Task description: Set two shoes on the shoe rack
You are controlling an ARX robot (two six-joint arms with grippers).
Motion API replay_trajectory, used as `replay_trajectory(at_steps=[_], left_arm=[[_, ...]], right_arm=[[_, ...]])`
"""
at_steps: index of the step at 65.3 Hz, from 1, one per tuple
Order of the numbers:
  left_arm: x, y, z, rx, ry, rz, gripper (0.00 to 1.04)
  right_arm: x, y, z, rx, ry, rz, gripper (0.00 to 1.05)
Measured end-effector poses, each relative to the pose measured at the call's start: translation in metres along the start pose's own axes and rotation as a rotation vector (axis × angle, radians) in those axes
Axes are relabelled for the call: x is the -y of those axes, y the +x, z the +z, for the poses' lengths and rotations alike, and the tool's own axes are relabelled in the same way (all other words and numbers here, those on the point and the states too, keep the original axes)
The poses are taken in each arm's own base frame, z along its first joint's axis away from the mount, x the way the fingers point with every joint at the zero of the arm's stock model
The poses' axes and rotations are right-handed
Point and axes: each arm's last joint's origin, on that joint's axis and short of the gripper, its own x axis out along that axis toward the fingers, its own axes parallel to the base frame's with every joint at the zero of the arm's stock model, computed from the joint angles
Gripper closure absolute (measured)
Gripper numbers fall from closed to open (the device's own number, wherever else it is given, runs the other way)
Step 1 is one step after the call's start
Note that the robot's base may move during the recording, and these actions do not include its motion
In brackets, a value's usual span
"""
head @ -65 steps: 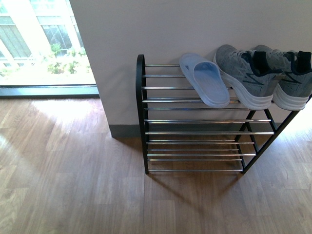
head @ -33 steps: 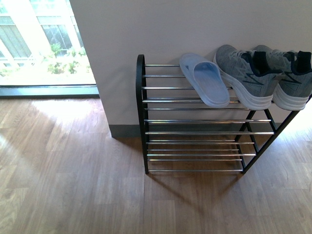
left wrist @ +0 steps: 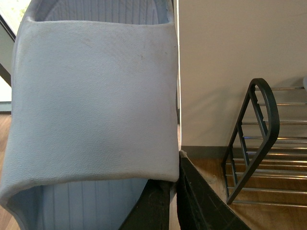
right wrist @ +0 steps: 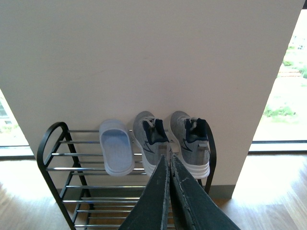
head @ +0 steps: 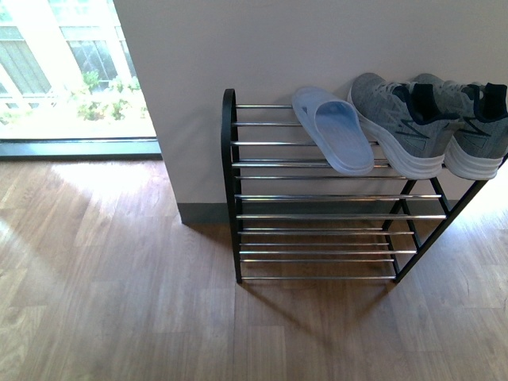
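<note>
Fingers: left gripper (left wrist: 173, 203) dark fingers (left wrist: 201, 206) clamped on the edge of a pale blue slide sandal (left wrist: 91, 100), which fills most of the left wrist view; right gripper (right wrist: 169, 184) fingers (right wrist: 189, 206) pressed together, holding nothing, raised well apart from the rack. Shoe rack (head: 232, 190): black frame, silvery rods, standing on the wood floor (head: 111, 278) against the white wall (head: 238, 48); no tabletop is in view. Top tier, from the rack's left end: bare rods, a second pale blue slide (head: 333, 131), then two grey sneakers (head: 401, 123) (head: 476, 131) side by side, soles white. Lower tiers hold no shoes. Neither arm shows in the front view.
</note>
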Motion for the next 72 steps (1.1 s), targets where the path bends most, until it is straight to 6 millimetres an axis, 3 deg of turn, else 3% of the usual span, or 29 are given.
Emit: replay_trajectory(at_steps=[39,72], left_arm=[[0.000,0.000,0.000,0.000,0.000,0.001,1.03],[-0.001,0.000,0.000,0.000,-0.001,0.009,1.03]], right_arm=[[0.000,-0.015,-0.003,-0.006,-0.001,0.002,1.02],[0.000,-0.015,-0.003,-0.005,-0.001,0.003,0.22]])
